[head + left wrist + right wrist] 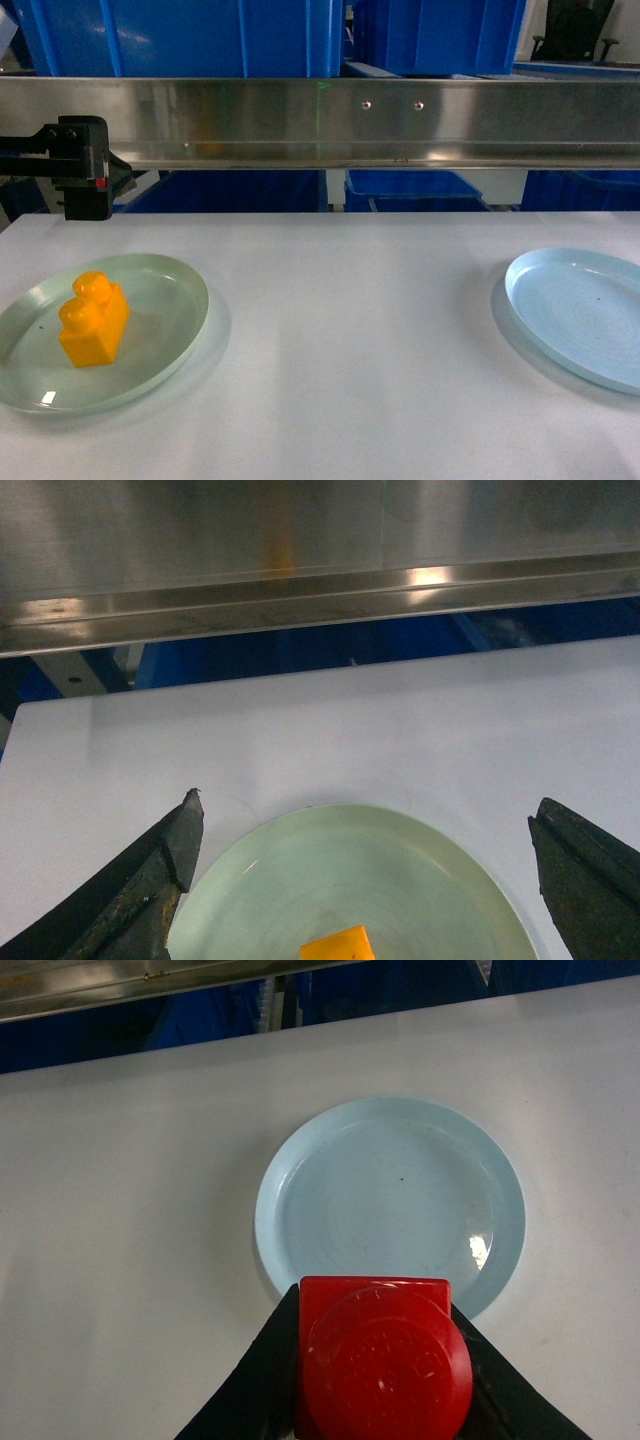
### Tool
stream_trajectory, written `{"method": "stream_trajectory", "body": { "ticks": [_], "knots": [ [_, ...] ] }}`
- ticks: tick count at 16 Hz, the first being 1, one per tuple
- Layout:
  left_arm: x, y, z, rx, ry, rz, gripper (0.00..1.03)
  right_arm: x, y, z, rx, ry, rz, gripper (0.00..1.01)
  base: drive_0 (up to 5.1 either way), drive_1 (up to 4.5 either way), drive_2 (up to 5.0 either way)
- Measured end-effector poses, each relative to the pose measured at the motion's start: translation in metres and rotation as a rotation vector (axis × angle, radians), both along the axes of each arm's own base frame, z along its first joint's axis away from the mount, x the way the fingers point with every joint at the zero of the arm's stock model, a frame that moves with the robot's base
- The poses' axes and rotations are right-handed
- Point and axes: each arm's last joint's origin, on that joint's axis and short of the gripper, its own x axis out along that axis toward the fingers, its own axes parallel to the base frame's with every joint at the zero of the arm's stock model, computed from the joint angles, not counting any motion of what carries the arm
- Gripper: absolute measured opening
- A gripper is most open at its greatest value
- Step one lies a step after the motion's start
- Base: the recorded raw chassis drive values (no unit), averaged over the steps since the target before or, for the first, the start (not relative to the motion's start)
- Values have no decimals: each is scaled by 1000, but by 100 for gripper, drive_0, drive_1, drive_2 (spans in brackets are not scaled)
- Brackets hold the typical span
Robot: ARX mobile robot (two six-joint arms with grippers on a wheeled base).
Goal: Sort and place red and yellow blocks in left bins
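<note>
Head view: the yellow brick stands upright on the pale green plate at the left of the white table. A pale blue plate lies at the right, well apart. Behind the table runs a steel rail, and beyond it stand the blue crates. The black left gripper juts in at the left edge. No writing can be read.

Left wrist view: the left gripper hangs spread wide over the green plate, grasping nothing; only a corner of the yellow brick shows at the bottom edge.

Right wrist view: the right gripper is clenched on the red brick, stud toward the camera, held above the near rim of the pale blue plate. Faint embossing on the stud is too blurred to read.
</note>
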Motion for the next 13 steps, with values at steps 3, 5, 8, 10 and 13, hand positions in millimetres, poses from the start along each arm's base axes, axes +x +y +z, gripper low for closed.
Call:
{"method": "stream_trajectory", "body": {
  "ticks": [3, 5, 8, 10, 13],
  "knots": [
    [0, 0, 0, 0, 0, 0, 98, 0, 0, 0, -2, 1, 1, 28, 0, 0, 0],
    [0, 0, 0, 0, 0, 0, 98, 0, 0, -1, -7, 1, 5, 28, 0, 0, 0],
    [0, 0, 0, 0, 0, 0, 98, -1, -2, -2, -15, 10, 3, 28, 0, 0, 0],
    [0, 0, 0, 0, 0, 0, 98, -1, -3, -2, -19, 13, -5, 28, 0, 0, 0],
    [0, 0, 0, 0, 0, 0, 98, -1, -3, -2, -19, 13, -5, 28, 0, 0, 0]
  ]
}}
